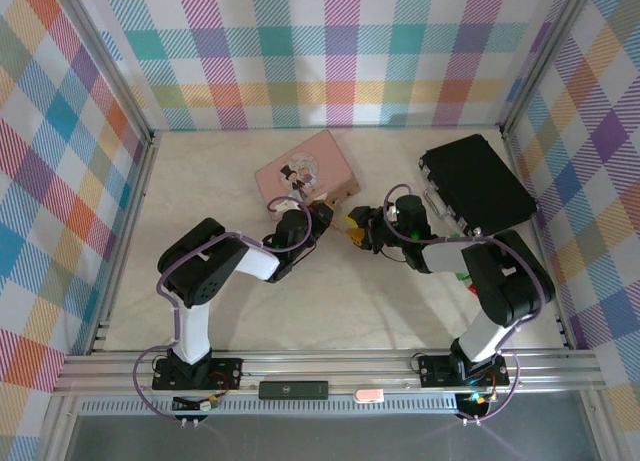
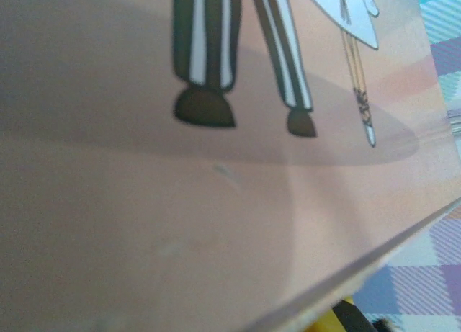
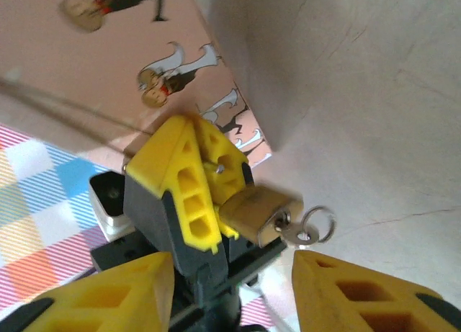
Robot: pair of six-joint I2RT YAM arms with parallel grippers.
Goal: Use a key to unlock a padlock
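The small brass padlock (image 3: 256, 211) is clamped by its upper end between the yellow fingers of my left gripper (image 3: 225, 191), which hide its shackle. A silver key (image 3: 297, 233) with a thin ring (image 3: 321, 224) sticks out of the keyhole in the padlock's bottom face. My right gripper (image 3: 232, 268) is open, its yellow fingertips (image 3: 338, 285) standing apart on either side of the key and touching nothing. In the top view my left gripper (image 1: 327, 219) and right gripper (image 1: 353, 228) meet nose to nose just in front of the pink tin.
The pink tin (image 1: 305, 171) with a cartoon picture lies just behind the grippers, and its lid (image 2: 144, 202) is very close to the left wrist camera. A black case (image 1: 475, 181) lies at the right rear. Checked walls enclose the table.
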